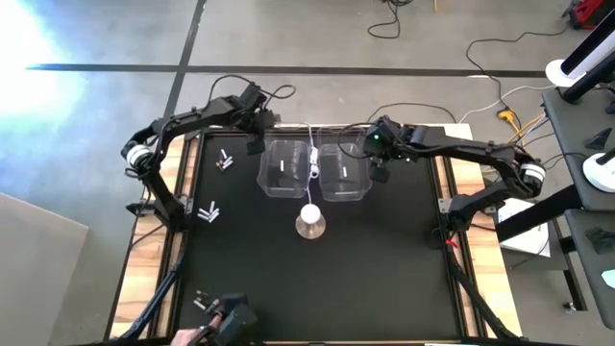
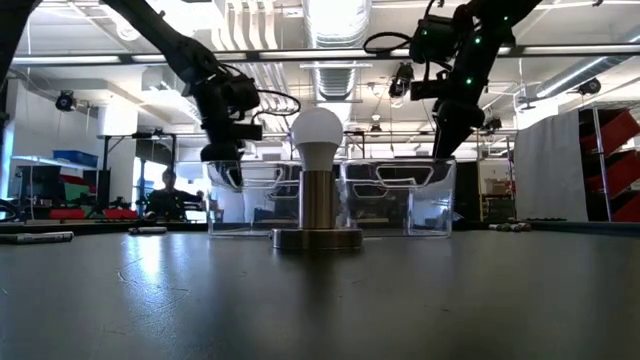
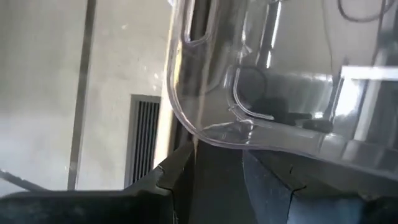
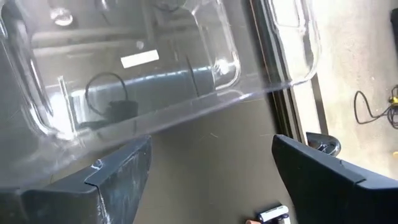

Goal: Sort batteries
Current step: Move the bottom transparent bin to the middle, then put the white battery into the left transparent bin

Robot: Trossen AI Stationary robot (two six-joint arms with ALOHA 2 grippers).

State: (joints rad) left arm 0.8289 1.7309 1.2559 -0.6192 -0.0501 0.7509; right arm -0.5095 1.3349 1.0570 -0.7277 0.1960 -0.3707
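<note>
Right gripper [image 1: 381, 174], fingers spread, is held just beside the right clear bin [image 1: 344, 173]; left gripper [image 1: 255, 146], parted, is poised beside the left bin [image 1: 284, 169].

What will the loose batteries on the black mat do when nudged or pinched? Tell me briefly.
The batteries are small cylinders lying on their sides, so a nudge would probably roll them. Their casings look smooth and might slip in a pinch. The left gripper and right gripper are open, beside the clear bins.
</note>
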